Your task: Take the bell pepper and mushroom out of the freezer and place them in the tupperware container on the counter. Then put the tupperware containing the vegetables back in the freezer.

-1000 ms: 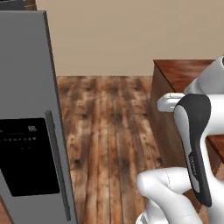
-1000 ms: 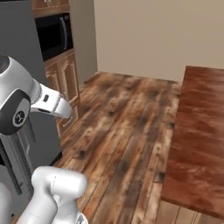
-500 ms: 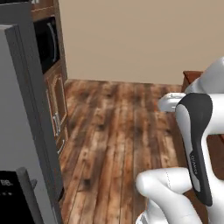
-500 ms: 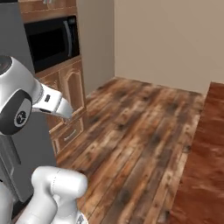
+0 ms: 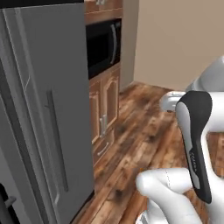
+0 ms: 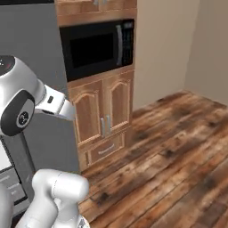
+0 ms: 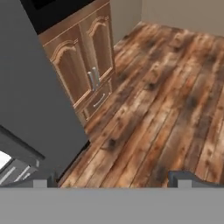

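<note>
Left base view: grey fridge (image 5: 48, 109) at left, its freezer door open; microwave (image 5: 103, 43) and wooden cabinets (image 5: 103, 118) just right of it. End effector (image 7: 111, 177) empty, jaws wide apart. Step: approach. Next: face the fridge.

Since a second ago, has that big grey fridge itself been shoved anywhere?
No. The whole picture has swung, so the base turned. The fridge sits flush beside the microwave cabinet, and the floor slid across the view along with it.
</note>
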Robot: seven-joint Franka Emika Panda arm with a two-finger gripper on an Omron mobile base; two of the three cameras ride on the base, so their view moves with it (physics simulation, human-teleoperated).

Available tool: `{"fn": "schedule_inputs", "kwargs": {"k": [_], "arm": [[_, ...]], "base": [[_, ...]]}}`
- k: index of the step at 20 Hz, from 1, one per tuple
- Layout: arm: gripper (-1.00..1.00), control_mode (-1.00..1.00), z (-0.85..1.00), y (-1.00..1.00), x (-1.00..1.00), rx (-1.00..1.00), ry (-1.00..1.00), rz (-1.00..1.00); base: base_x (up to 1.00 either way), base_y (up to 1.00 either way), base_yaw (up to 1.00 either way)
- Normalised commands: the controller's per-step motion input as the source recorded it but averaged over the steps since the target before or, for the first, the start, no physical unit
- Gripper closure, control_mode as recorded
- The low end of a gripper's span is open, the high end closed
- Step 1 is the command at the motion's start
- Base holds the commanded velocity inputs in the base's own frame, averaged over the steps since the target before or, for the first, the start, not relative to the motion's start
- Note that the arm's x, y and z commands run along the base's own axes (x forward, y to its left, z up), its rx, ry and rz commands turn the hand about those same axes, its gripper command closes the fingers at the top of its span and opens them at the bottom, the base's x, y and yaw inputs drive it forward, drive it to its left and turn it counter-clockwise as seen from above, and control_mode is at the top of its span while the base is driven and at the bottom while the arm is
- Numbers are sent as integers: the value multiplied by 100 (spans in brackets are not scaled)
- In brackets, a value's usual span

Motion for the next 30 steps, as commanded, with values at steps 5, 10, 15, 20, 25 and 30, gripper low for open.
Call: {"fn": "schedule_inputs", "kwargs": {"k": [5,10,15,20,25,30], "arm": [[-100,100,0,0,0,0,0,0],[-100,100,0,0,0,0,0,0],[-100,100,0,0,0,0,0,0],[-100,100,0,0,0,0,0,0],[-100,100,0,0,0,0,0,0],[-100,100,0,0,0,0,0,0]], "base": [[-15,0,100],[-13,15,99],[46,-2,34],[46,0,4],[43,0,3],[47,-1,5]]}}
